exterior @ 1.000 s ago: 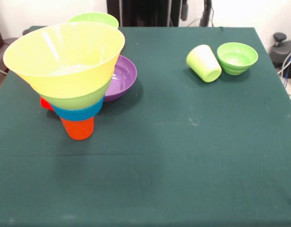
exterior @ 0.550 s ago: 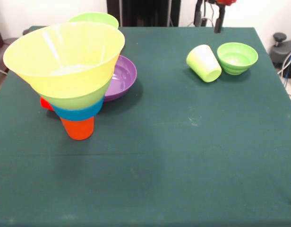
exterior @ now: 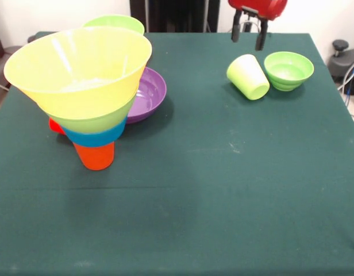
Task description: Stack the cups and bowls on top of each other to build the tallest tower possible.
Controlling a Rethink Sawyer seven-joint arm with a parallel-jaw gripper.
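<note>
Nearest stands the funnel-shaped tower of glossy plastic point(exterior: 88, 98): a narrow orange tumbler point(exterior: 95, 155) on the green cloth-covered table point(exterior: 223, 190), carrying a blue bowl point(exterior: 96, 135), a lime green bowl point(exterior: 96, 122) and the big yellow bowl point(exterior: 79, 69) as its mouth. A scrap of red plastic point(exterior: 54, 125) peeks from behind its base, most likely the red cup. Just behind sits the wide purple bowl point(exterior: 147, 95), and past the yellow rim a lime green bowl's edge point(exterior: 115, 23) shows.

Further back lies the lime green tumbler on its side point(exterior: 248, 76), just beside a small lime green bowl point(exterior: 288, 70). Above them hangs the red-bodied gripper point(exterior: 246, 35), fingers spread and holding nothing.

The step appears to be picking up the tipped tumbler. To do it well, the fingers should straddle its wall across the axis, avoid nudging the neighbouring bowl, and come down gently since the tumbler may roll.

Count visible: three cups (orange, lime green, probably red), six bowls (yellow, purple, blue, three lime green); no magenta bowl can be seen
</note>
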